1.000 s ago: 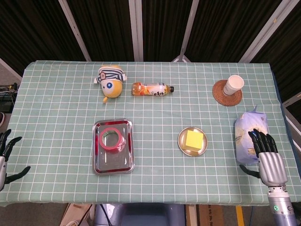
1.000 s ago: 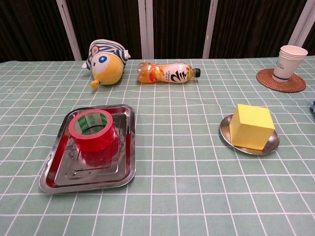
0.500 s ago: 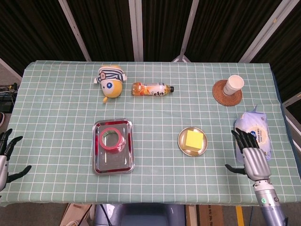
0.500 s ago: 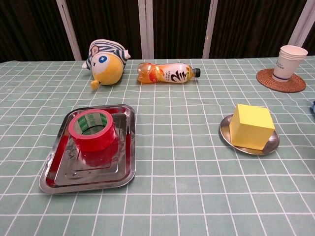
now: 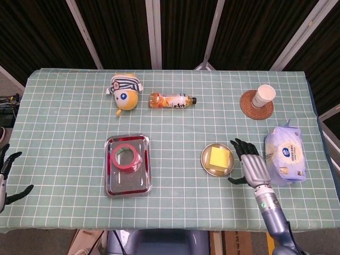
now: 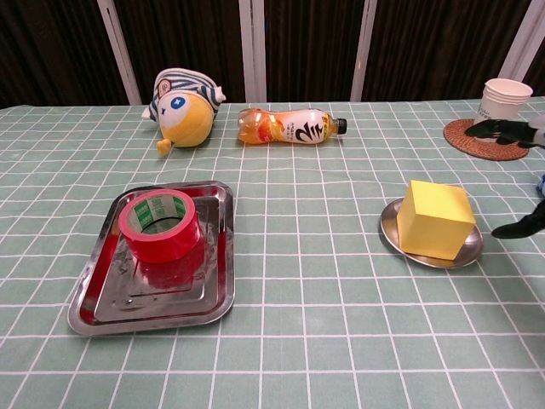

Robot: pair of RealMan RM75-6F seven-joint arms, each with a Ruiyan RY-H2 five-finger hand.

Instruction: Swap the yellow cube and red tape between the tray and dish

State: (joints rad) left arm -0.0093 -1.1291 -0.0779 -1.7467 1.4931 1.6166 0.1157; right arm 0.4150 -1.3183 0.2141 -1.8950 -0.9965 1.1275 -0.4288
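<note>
A yellow cube (image 5: 218,158) (image 6: 434,218) sits on a small round metal dish (image 5: 204,161) (image 6: 390,230) right of centre. A red tape roll (image 5: 126,157) (image 6: 160,225) lies in a rectangular metal tray (image 5: 119,183) (image 6: 102,302) left of centre. My right hand (image 5: 249,164) hovers just right of the dish, fingers spread, holding nothing; in the chest view only its fingertips (image 6: 494,128) show at the right edge. My left hand (image 5: 6,178) stays at the table's near left edge, fingers apart and empty.
A plush toy (image 5: 125,91) and an orange bottle (image 5: 171,100) lie at the back. A paper cup (image 5: 263,95) stands on a coaster (image 5: 248,108) at the back right. A wipes pack (image 5: 285,155) lies right of my right hand.
My right hand has moved left from over the wipes pack to just beside the dish, entering the chest view. The left hand barely shifted.
</note>
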